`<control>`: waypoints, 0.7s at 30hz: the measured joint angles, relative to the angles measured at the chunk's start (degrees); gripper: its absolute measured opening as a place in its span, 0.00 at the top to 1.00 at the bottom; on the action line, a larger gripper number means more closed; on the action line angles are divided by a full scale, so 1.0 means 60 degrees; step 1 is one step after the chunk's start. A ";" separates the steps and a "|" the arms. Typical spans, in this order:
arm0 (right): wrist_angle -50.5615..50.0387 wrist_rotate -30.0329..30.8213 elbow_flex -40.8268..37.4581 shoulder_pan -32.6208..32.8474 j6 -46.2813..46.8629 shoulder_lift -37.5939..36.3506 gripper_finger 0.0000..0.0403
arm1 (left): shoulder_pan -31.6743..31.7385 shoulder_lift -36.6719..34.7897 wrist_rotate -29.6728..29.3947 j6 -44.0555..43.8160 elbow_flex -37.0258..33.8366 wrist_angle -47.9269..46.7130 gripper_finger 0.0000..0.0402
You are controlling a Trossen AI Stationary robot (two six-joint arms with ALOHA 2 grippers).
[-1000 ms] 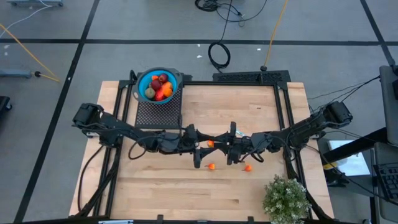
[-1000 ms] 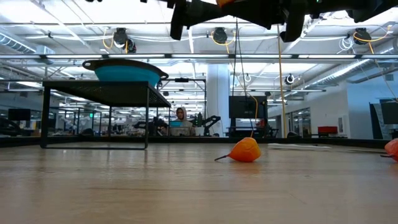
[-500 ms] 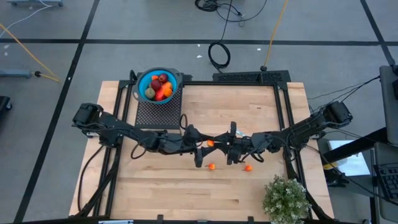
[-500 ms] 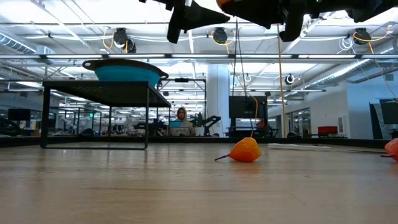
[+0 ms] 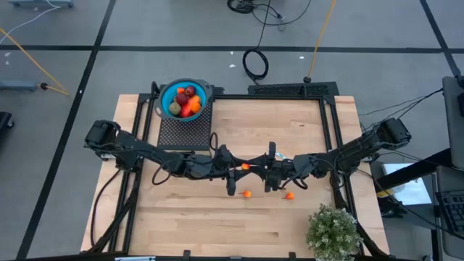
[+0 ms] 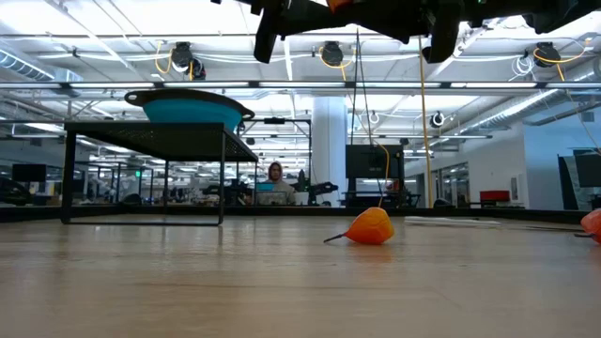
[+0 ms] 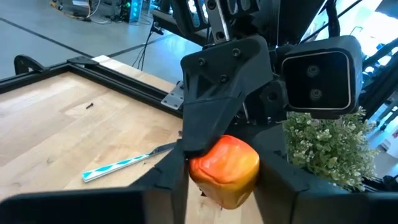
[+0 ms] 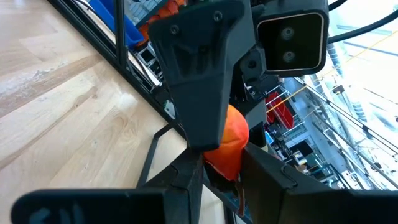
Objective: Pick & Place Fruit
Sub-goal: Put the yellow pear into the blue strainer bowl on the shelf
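Note:
An orange-red toy fruit (image 5: 246, 167) hangs in the air over the table's middle, between my left gripper (image 5: 236, 169) and my right gripper (image 5: 258, 170), which meet tip to tip. Each wrist view shows it between that arm's own fingers: fruit (image 7: 225, 168), fruit (image 8: 227, 144). Only my right gripper is shut on it. Two tiny orange fruits lie on the wood below, one (image 5: 246, 193) (image 6: 371, 226) and another (image 5: 289, 195) (image 6: 593, 223). The blue bowl (image 5: 183, 99) holds more fruit, red, orange and one brownish-green. My left gripper is still closing on the orange-red fruit's flanks (image 7: 198, 169) with its two fingers, coming level from the table's left. The fruit is lifted clear of the table. My right gripper pinches the same fruit (image 8: 236, 134) between its two fingers, level from the table's right, its fingers crossed to the left gripper's.
The bowl sits on a black mesh stand (image 5: 184, 132) at the table's far left. A thin silvery-blue utensil (image 7: 118, 167) lies on the wood under the grippers. A bushy potted plant (image 5: 333, 230) stands at the near right corner. A black frame (image 5: 330, 130) borders the table.

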 joint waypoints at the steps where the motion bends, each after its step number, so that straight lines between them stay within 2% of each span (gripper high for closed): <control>1: 0.0000 0.0008 0.0000 0.0000 0.0005 -0.0001 0.79 | 0.0000 0.0000 -0.0004 0.0007 0.0000 -0.0002 0.69; 4: -0.0043 0.0013 0.0000 0.0004 0.0032 -0.0007 0.79 | 0.0000 0.0000 -0.0001 0.0133 0.0000 -0.0002 0.75; 11: -0.0344 -0.0016 0.0000 0.0004 0.0087 -0.0018 0.79 | 0.0004 0.0004 0.0005 0.0206 -0.0007 -0.0044 0.73; 21: -0.0459 -0.0034 0.0000 0.0011 0.0084 -0.0018 0.79 | 0.0011 0.0004 0.0010 0.0311 -0.0011 -0.0046 0.78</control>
